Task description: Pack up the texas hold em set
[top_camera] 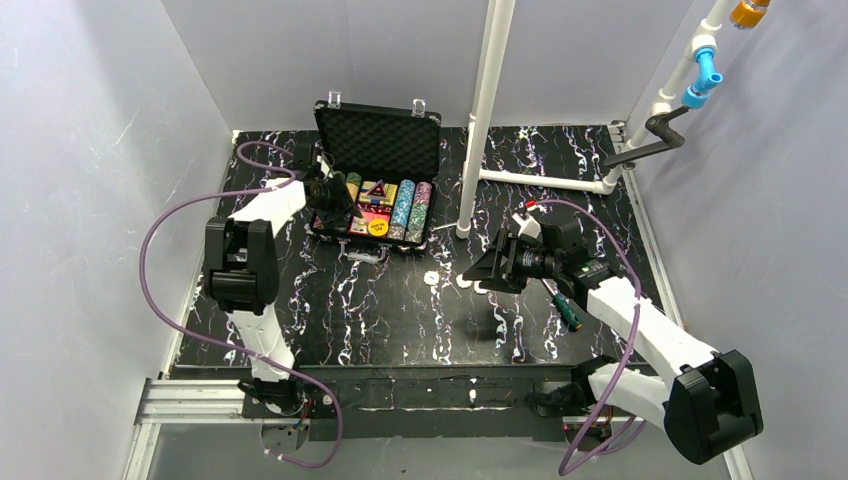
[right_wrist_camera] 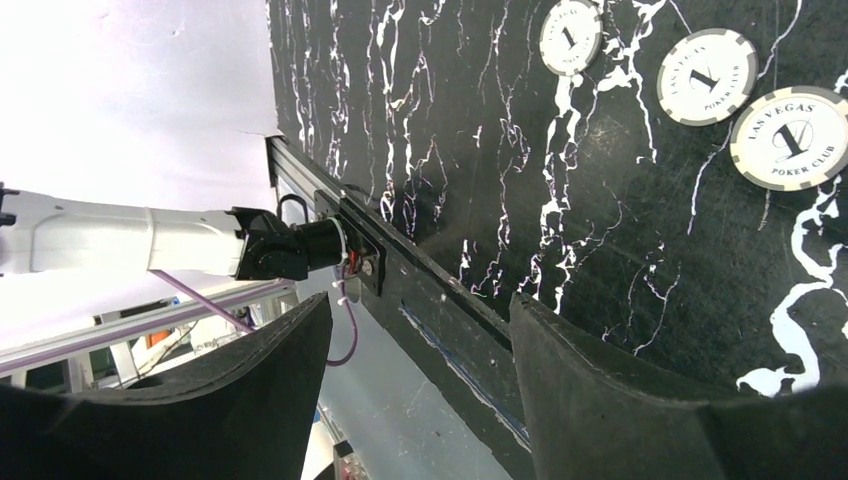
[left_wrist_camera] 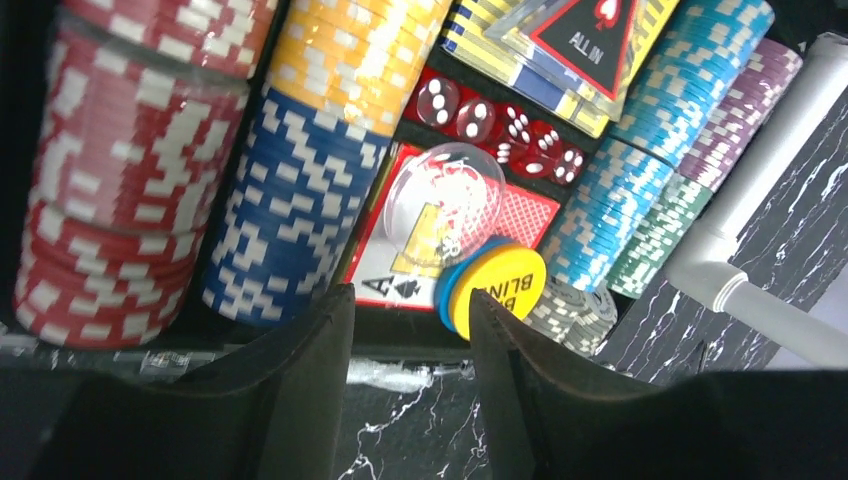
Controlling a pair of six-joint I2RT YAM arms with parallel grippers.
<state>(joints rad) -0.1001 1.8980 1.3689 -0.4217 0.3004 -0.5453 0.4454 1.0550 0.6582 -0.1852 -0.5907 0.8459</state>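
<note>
The black case stands open at the back, lid up. In the left wrist view it holds rows of poker chips, red dice, a red card deck, a clear disc, a red-edged black triangle and a yellow disc leaning on a blue disc. My left gripper is open over the case's near edge; the yellow disc sits against its right fingertip, free of the jaws. My right gripper is open and empty above the table, with three loose white chips beyond it.
A white pipe frame stands upright just right of the case. A green-handled screwdriver lies under the right arm. The loose white chips lie mid-table, left of the right gripper. The left gripper hovers at the case's left front.
</note>
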